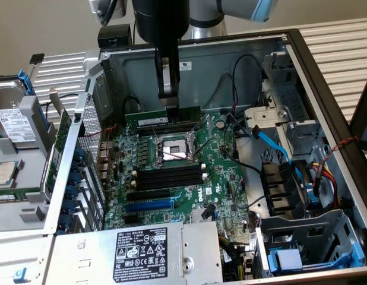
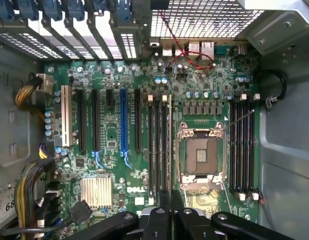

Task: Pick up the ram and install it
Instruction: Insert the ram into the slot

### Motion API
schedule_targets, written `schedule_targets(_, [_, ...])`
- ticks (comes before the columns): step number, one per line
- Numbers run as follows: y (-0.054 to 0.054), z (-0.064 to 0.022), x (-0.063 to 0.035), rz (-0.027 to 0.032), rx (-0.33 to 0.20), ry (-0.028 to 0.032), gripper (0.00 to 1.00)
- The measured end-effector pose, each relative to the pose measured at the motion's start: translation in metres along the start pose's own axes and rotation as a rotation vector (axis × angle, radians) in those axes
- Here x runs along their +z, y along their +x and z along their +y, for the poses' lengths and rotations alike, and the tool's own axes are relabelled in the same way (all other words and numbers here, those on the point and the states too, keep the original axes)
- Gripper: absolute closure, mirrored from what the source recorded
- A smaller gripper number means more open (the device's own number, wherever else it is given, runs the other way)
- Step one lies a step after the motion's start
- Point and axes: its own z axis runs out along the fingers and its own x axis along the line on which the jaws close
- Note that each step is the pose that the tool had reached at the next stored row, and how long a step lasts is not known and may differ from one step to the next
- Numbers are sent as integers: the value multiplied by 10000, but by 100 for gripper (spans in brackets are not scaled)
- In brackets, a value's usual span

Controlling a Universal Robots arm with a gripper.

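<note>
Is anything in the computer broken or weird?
Nothing looks broken. The processor socket sits empty, its thin metal lever sticking out unlatched over the memory slots. The gripper holds the ram.

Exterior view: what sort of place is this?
Probably a computer repair or assembly bench: an opened PC case, its Dell motherboard with a bare CPU socket, and a loose hard drive beside it.
</note>
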Motion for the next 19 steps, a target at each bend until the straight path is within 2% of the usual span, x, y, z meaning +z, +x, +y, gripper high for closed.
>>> schedule_targets(1, [1, 0, 14, 1, -1, -15, 87])
schedule_targets(4, [5, -1, 47, 4, -18, -124, 87])
schedule_targets(6, [6, -17, 78, 3, -71, -155, 87])
schedule_targets(11, [6, -39, 162, 2, -187, -163, 87])
schedule_targets(19, [-64, -32, 310, 0, -140, -162, 87])
